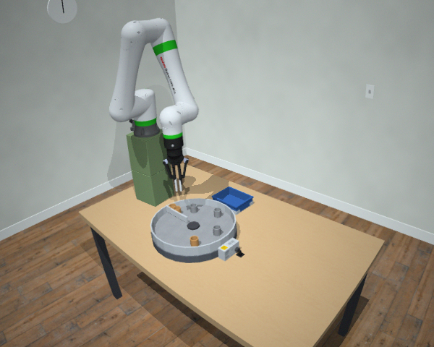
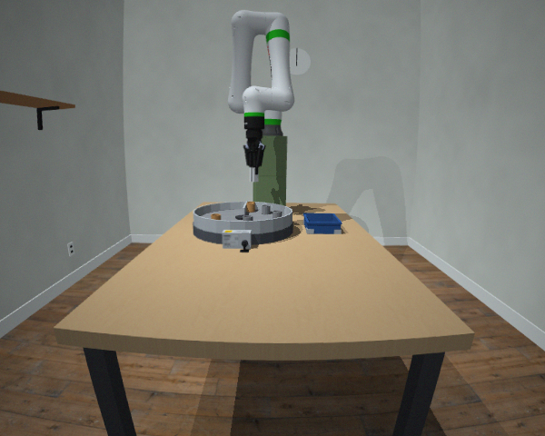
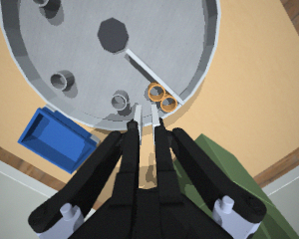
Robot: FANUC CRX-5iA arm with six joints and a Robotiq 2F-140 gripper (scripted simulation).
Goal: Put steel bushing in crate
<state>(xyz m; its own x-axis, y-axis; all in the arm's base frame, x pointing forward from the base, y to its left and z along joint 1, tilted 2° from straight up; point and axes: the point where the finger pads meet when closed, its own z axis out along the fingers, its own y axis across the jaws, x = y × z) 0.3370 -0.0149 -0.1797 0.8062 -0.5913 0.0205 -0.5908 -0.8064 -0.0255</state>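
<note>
The round grey turning table (image 1: 160, 238) (image 2: 216, 225) (image 3: 164, 50) holds three grey steel bushings (image 1: 193, 207) (image 1: 218, 212) (image 1: 217, 230); in the wrist view they show as upright rings (image 3: 121, 100) (image 3: 63, 80). Two brass bushings (image 1: 175, 207) (image 3: 155, 92) (image 3: 168, 103) rest against the white divider bar (image 1: 181, 216) (image 3: 149, 67), and a third brass bushing (image 1: 194, 241) stands near the front. My gripper (image 1: 178, 190) (image 2: 252, 179) (image 3: 147, 113) hangs above the table's back rim, shut with a narrow gap and nothing between the fingers. The blue crate (image 1: 233, 196) (image 2: 322, 228) (image 3: 55, 134) is empty.
The green pedestal (image 1: 147, 168) (image 2: 270, 169) (image 3: 229, 169) of the arm stands just behind the gripper. A grey control box (image 1: 227, 249) (image 2: 235, 238) sits at the turning table's front. A dark hub (image 1: 192, 225) (image 3: 113, 34) marks its centre.
</note>
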